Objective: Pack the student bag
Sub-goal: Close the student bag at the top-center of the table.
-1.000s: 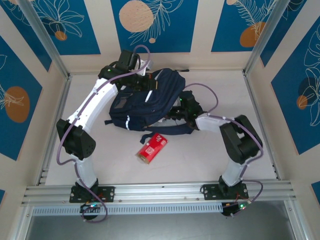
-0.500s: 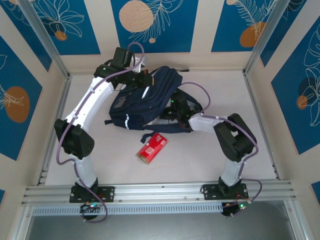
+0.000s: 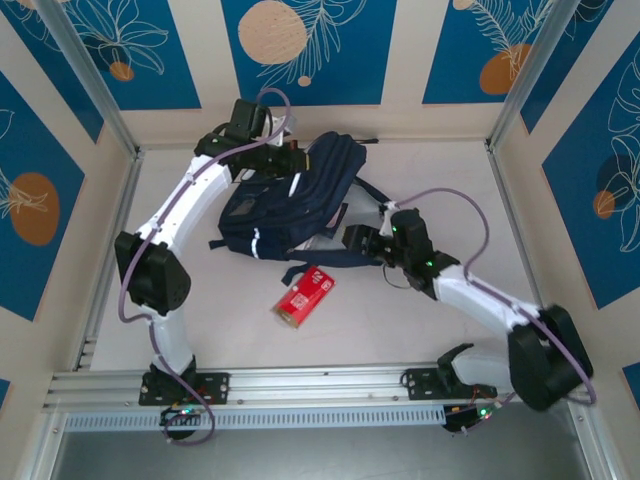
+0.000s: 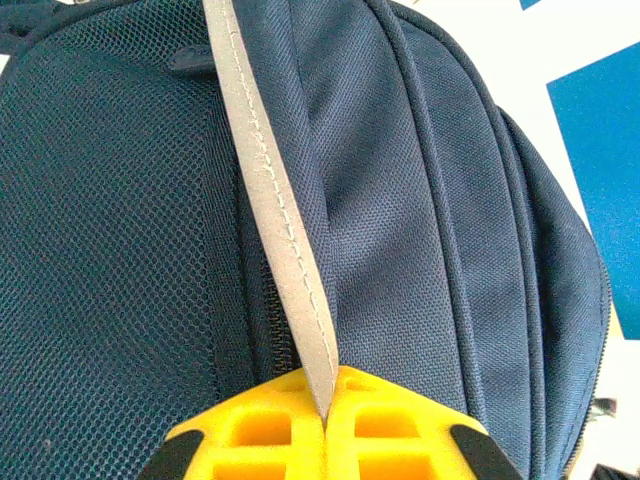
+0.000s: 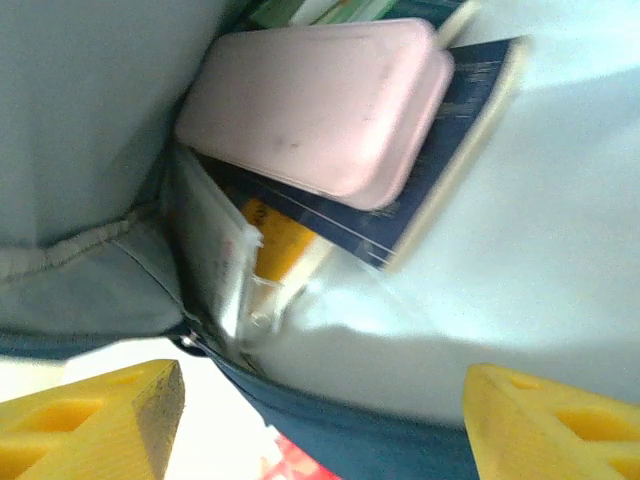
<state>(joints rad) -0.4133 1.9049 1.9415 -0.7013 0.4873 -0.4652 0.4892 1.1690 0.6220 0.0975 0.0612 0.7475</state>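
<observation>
Student bag: the student bag [image 3: 300, 195] lies on the far middle of the table [image 3: 420, 320], navy, with dark straps trailing toward the near edge
Left gripper: the left gripper [image 4: 327, 405] is up at the bag's far left end, yellow fingers [image 4: 270, 430] pinched tight together
Left hold: it's got the pale reflective stripe [image 4: 285, 230] nipped right between the tips, and the stripe stands up off the navy fabric like a ridge
Right gripper: the right gripper [image 5: 325, 400] hovers at the bag's near right side, right at the mouth of the opening, jaws spread wide
Right hold: nothing in it, both yellow tips well apart with only the bag's mouth showing between them
Inside the bag: from the right wrist there's a pink case [image 5: 315, 100] lying on top of a dark blue book [image 5: 450, 170], and a yellow item [image 5: 275, 245] tucked below, too blurred to name
Lining: grey lining [image 5: 90, 110] walls the pocket on both sides
Red packet: a red packet [image 3: 303, 296] lies flat on the table just near of the bag, beside the straps, apart from both grippers
</observation>
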